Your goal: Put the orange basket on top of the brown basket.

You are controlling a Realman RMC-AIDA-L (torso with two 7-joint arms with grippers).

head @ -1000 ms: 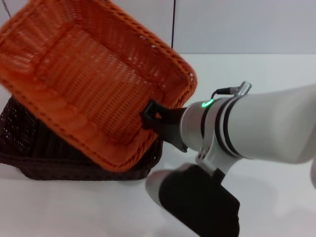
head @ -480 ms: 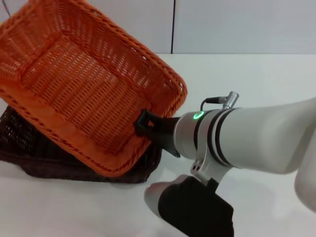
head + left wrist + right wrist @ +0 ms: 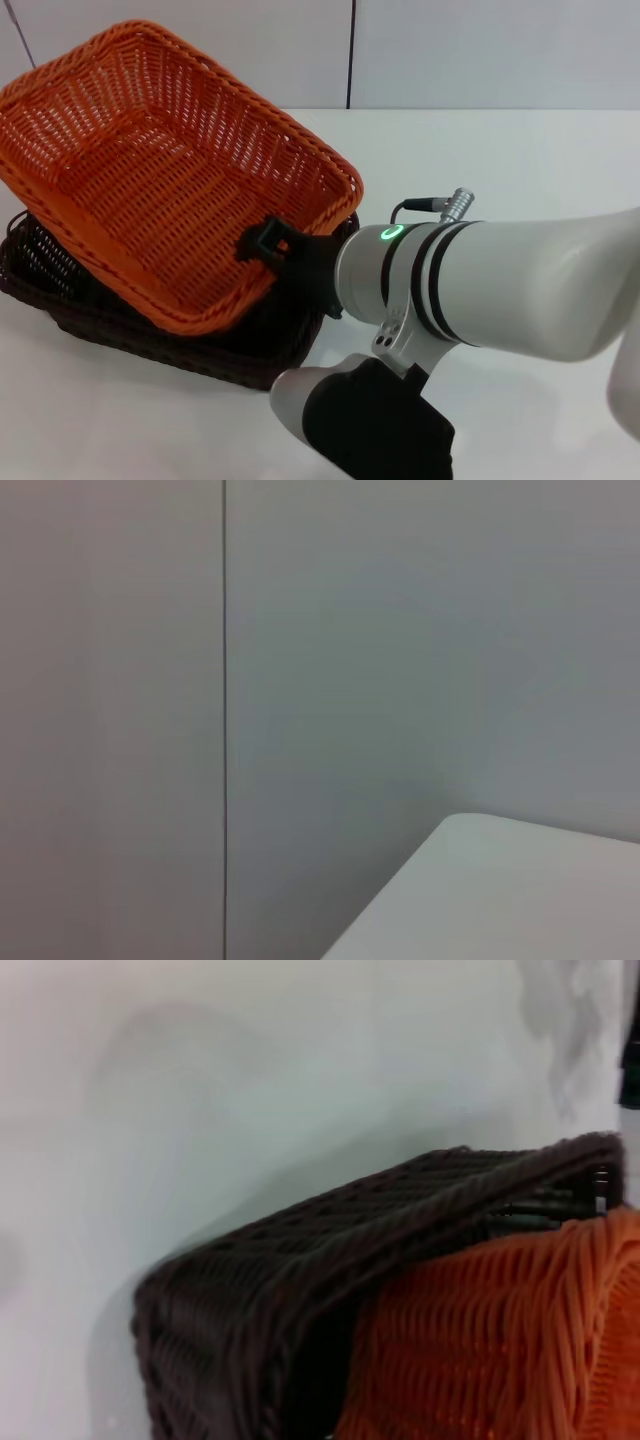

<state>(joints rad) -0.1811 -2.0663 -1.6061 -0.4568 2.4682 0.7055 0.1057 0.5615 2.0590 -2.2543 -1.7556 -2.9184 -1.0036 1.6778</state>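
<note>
Head view: right gripper (image 3: 268, 243) letting go of the near rim of the orange basket (image 3: 160, 190), tilted over the brown basket (image 3: 150, 340); level it, align rims, then lower. Right wrist view: orange wall beside brown rim. Left gripper unseen

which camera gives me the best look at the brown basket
The right wrist view: the brown basket fills it close up, with its woven side and rim clear. In the head view the orange basket being released by the right gripper covers most of it. The left wrist view shows none.
</note>
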